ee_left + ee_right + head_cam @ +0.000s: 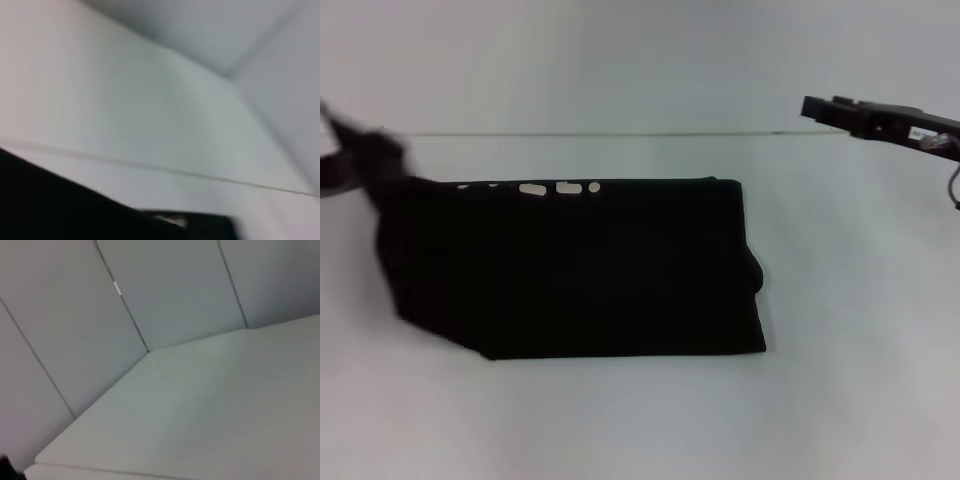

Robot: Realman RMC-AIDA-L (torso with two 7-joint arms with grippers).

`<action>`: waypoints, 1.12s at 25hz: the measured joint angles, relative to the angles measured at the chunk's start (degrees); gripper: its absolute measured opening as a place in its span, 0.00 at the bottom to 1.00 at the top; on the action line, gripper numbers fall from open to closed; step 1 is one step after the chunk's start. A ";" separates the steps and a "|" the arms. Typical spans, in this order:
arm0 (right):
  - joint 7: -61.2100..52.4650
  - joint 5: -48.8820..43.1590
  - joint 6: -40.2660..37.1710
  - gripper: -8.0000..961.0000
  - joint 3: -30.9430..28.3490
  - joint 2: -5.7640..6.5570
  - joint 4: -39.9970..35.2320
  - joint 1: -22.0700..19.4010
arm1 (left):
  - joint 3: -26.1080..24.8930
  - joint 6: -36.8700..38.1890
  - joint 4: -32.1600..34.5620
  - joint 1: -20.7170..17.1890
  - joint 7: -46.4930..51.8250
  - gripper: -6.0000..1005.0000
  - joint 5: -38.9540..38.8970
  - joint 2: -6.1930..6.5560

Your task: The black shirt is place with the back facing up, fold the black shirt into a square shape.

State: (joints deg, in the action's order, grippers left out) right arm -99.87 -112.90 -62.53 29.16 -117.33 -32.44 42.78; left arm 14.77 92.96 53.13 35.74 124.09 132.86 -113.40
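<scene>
Folding from the left edge is the step in hand, as I judge it: the black shirt (pixel 580 265) lies on the white table (pixel 640 420) as a wide band, its long sides running from 9 to 3 o'clock, and it needs its ends brought inward to come out square. White lettering peeks along the far edge, toward 12 o'clock. The left end of the cloth rises off the table at about 9 to 10 o'clock, drawn up toward the left gripper (pixel 365 150), which shows there only as a dark smear.

To do this well, the lifted end should travel low and level toward 3 o'clock, so the crease falls straight across the band and the near and far edges stay lined up; letting go too soon would leave a slanted flap.

The left gripper's fingers are together on the cloth; the cloth seems to hang from it, but the contact is blurred. The right gripper (pixel 820 108) hangs idle at 2 o'clock, well apart from the shirt, touching nothing; its finger spacing cannot be read.
</scene>
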 joint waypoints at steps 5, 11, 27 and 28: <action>0.03 2.33 -1.16 0.61 0.01 1.71 -0.04 -2.42 | 6.23 1.95 -4.24 7.47 1.36 0.03 -4.45 -5.39; 0.06 2.78 -2.88 0.61 0.16 3.81 -0.08 -4.89 | 9.37 -10.02 -21.62 12.17 -5.02 0.05 -6.95 -10.45; -6.11 -3.45 -5.71 0.61 3.78 5.26 0.00 -3.88 | 9.25 -5.76 -47.79 9.15 -30.17 0.39 -21.83 -10.55; -8.29 -4.11 -6.73 0.61 5.00 5.70 0.06 -3.33 | 9.99 -4.30 -46.24 8.73 -29.87 0.43 -21.68 -10.38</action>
State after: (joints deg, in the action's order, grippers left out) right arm -108.16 -117.00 -69.25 34.17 -111.63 -32.39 39.45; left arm 24.76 88.66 6.89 44.48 94.22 111.18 -123.79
